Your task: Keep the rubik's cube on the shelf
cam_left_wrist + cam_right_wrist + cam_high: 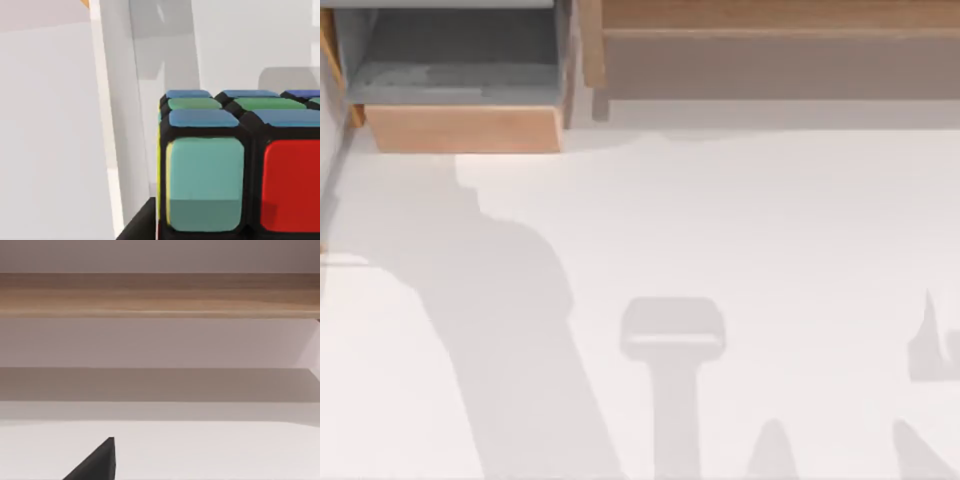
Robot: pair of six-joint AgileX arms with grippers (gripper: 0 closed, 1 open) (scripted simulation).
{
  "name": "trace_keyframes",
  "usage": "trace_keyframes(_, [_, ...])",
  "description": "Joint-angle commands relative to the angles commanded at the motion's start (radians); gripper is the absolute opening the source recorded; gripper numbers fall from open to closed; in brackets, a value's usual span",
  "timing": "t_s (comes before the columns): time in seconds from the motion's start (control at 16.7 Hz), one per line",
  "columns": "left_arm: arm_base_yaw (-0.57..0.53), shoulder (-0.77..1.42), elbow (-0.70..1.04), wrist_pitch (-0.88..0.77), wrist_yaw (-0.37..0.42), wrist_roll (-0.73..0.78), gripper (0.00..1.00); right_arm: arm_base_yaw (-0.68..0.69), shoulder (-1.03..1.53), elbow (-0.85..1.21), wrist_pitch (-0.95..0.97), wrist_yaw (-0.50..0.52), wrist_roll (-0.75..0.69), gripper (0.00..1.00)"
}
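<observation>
The cube (235,165) sits very close under the left arm's camera, but I cannot tell if that claw holds it, and the shelf (780,15) at the far right looks bare, so the job seems not done.

Shelf (780,15) along far edge at right; grey-lined box (460,128) far left; white table (740,220) carries shadows.

Right gripper finger (97,462): matte black, flat-sided, tapering to a pointed wedge. Left gripper part (137,225): black, plain, sloped edge; no markings visible.
</observation>
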Motion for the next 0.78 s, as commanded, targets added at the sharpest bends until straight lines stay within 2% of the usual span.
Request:
trace_keyframes(0.36, [0.296, -0.343, 0.191, 0.106, 0.13, 0.468, 0.0, 0.0, 0.0, 0.0, 0.0, 0.0, 0.0, 1.0])
trace_keyframes(0.78, [0.785, -0.851, 0.536, 0.326, 0.32, 1.213, 0.0, 0.0, 0.0, 0.0, 0.0, 0.0, 0.0, 1.0])
